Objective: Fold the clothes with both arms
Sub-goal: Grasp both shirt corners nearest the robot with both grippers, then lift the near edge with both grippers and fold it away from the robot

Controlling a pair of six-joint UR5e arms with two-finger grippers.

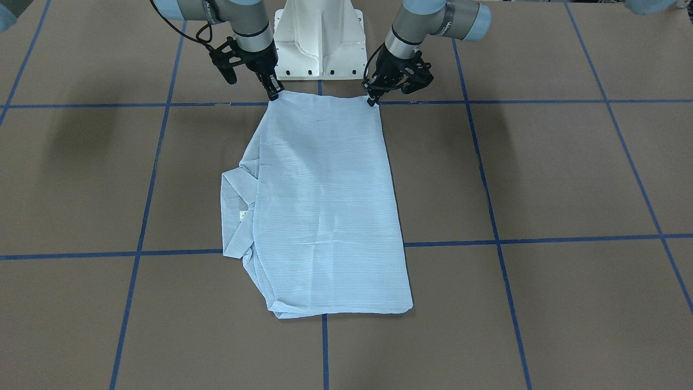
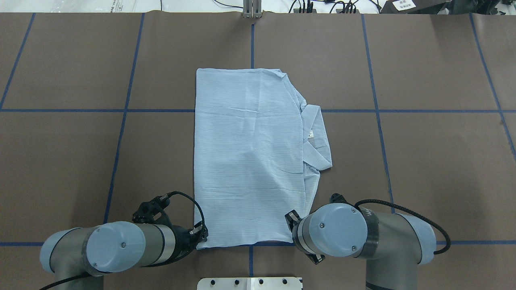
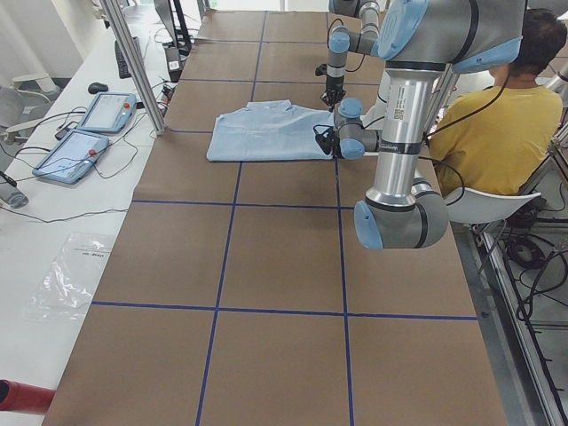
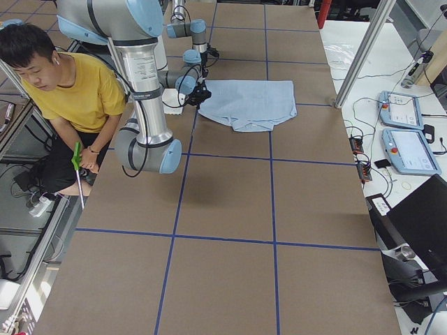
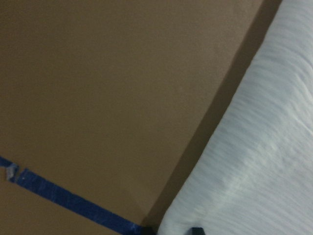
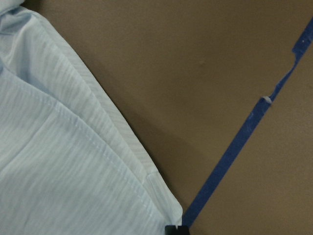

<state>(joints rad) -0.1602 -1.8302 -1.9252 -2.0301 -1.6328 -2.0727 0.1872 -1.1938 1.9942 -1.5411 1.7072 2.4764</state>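
Inspection of the current state, for your record.

1. The pale-blue, finely striped button-up shirt [image 2: 246, 153] lies flat at mid-table on the brown table cover [image 2: 423, 161]. It is folded into a long rectangle. Its pointed collar [image 2: 318, 137] and white neck label [image 2: 311, 135] stick out on the robot's right side. The edge nearest the robot runs along a blue tape line [image 2: 475, 242], just in front of the white ribbed pedestal [image 1: 319, 43].

2. The black two-finger left gripper [image 1: 372, 101] is down at the shirt's near corner on the robot's left. In the left wrist view you see two dark fingertips [image 5: 196, 230] set apart, with the cloth's edge between them: the jaws are nearly shut and the hem lies flat.

3. The black two-finger right gripper [image 1: 274, 94] is down at the other near corner. The right wrist view shows only one dark tip at the bottom edge, touching the corner. You cannot tell from this whether the jaws are together or hold cloth.

4. A person in a yellow top [image 4: 77, 91] sits behind the robot.
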